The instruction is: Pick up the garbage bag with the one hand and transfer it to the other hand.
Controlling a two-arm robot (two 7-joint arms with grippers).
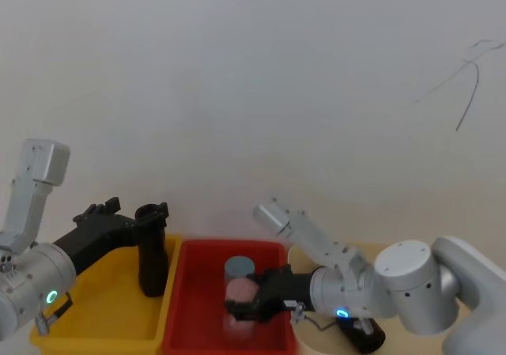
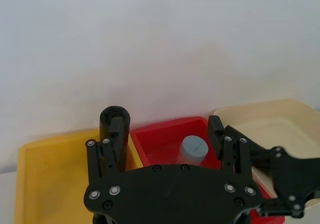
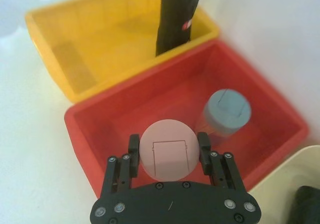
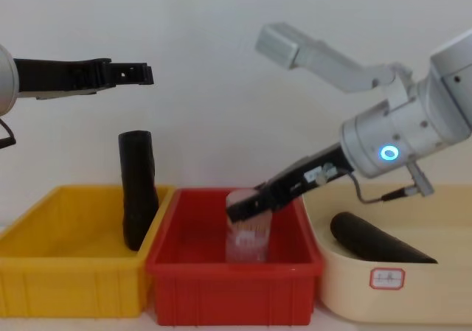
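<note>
Standoff over a yellow plastic bin: the garbage bag, a black, glossy, slightly crinkled plastic roll, stands nearly upright in the bin's right corner at lower left of the chest frame, leaning on the wall shared with a red plastic bin. The green-ringed left gripper hangs level at upper left, directly above the roll's top and apart from it, with its jaws spread wide. From the left wrist, one fingertip lines up with the roll's top while the other sits well off to the side.

The roll's long axis runs vertically and the left fingers point sideways, so the coming grasp looks like a straight descent, with a small sideways shift so the jaws straddle the upper end.

At centre frame, the blue-lit right gripper, with its small white label, reaches down into the red bin and clasps a clear jar with a pink lid. A blue-lidded jar stands just beside it. A second black roll lies flat in a cream tub at lower right. The left arm is plainly the nearer to the bag.
</note>
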